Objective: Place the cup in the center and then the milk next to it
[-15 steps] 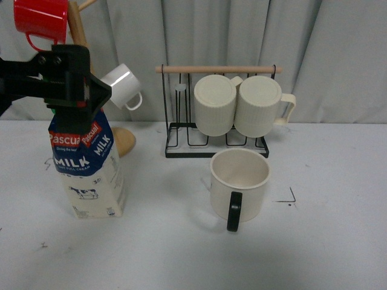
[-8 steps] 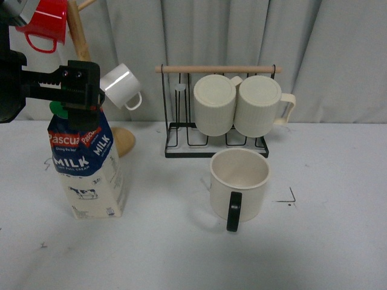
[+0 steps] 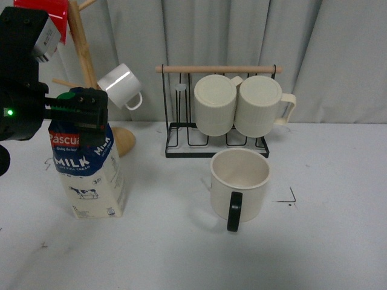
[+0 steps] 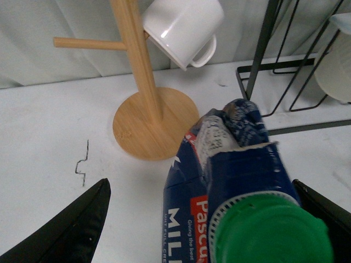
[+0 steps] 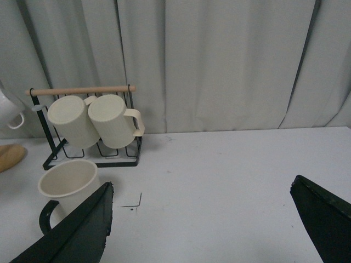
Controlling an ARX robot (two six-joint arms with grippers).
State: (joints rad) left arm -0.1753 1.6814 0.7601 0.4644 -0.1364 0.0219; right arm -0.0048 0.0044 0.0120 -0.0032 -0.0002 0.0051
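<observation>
Milk (image 3: 91,175) stood on the left of the table (image 3: 338,241), well apart from the cup (image 3: 239,181) in the middle. The left end effector (image 3: 77,118) sat spread wide around its top, not squeezing. It looked tall, tippy and squashy; holding its flat sides gently seemed best.

On my right wrist camera, a black wire rack (image 5: 82,90) with a wooden top bar stands against a grey curtain (image 5: 219,60). Two ribbed cream mugs (image 5: 112,119) sit on it side by side. Just in front of the rack stands the cup (image 5: 68,183), upright, with its black handle toward me. My right gripper (image 5: 202,189) has its jaws spread wide above the white table (image 5: 230,164).
</observation>
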